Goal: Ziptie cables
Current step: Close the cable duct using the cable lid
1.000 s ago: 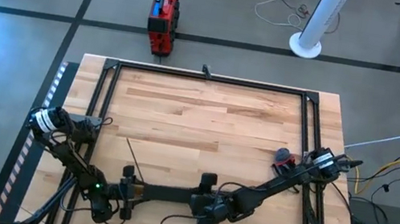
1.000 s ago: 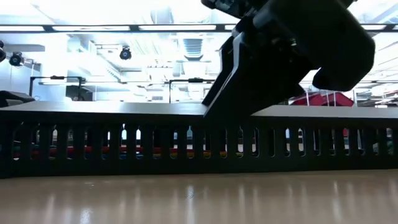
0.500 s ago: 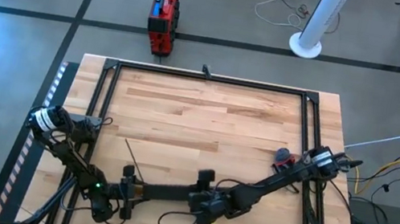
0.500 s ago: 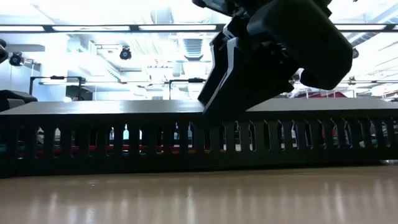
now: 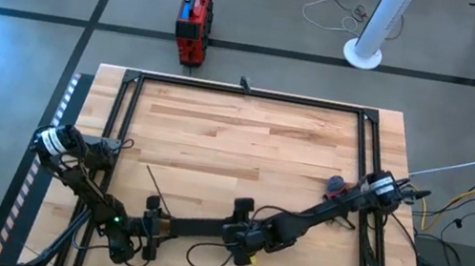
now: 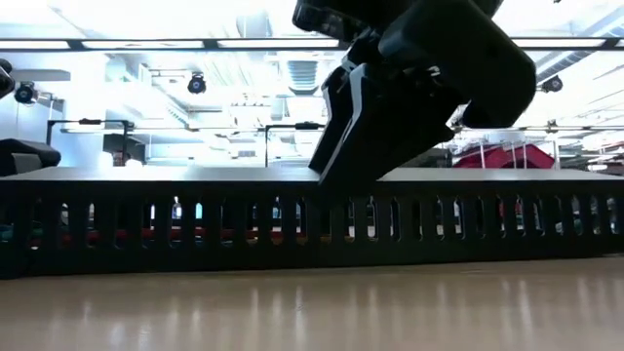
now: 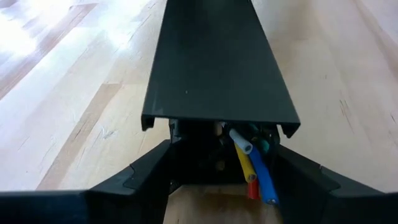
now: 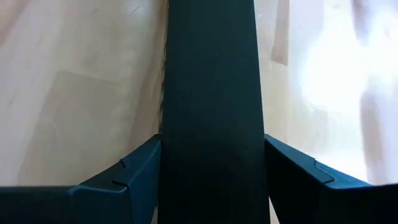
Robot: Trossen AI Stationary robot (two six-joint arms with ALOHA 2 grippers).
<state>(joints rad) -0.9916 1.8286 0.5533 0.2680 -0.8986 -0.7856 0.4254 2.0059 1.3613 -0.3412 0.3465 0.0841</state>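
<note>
Black plastic slotted cable duct (image 5: 197,229), long, lidded, lying near the front edge of the butcher-block wooden table (image 5: 245,144). Contents: thin cables (image 7: 252,163) in white, yellow, blue, red, green, their ends poking from the duct's left end. Left gripper (image 7: 219,180) clamps that end; right gripper (image 8: 210,186) clamps mid-length. Change: the right gripper has moved slightly toward the back of the table. Cables remain enclosed, unreachable for tying.
</note>
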